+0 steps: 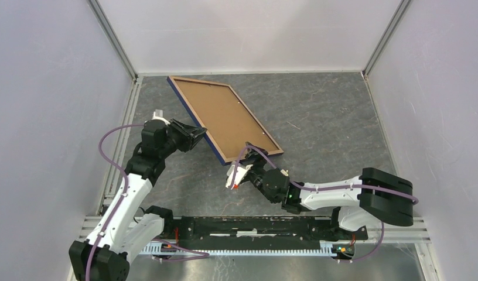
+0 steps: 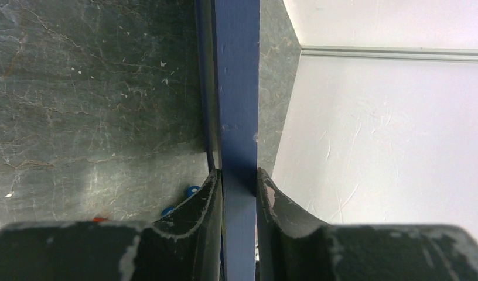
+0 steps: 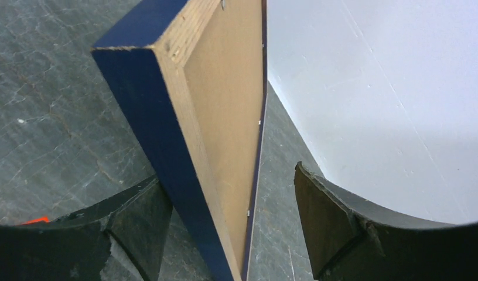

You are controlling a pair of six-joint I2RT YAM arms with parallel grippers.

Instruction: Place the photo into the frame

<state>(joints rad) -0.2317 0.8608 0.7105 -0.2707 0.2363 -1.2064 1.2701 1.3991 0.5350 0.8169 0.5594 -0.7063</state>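
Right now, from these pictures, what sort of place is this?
Likely a robotics lab test cell: plain white walls on metal rails enclose a grey tabletop, with a left arm and right arm bolted at its edge.

The frame (image 1: 226,116) shows only its brown back and blue edge. Its front face is turned away from every camera, so what sits in it cannot be told. In the left wrist view the frame runs out past the top and bottom edges; left of it, blue specks (image 2: 190,191) and a red speck (image 2: 98,219) are too small to name. In the right wrist view one corner of the frame shows at upper left, the frame runs out past the top and bottom edges, and left of it an orange bit (image 3: 34,220) lies half hidden behind the right gripper (image 3: 231,175).
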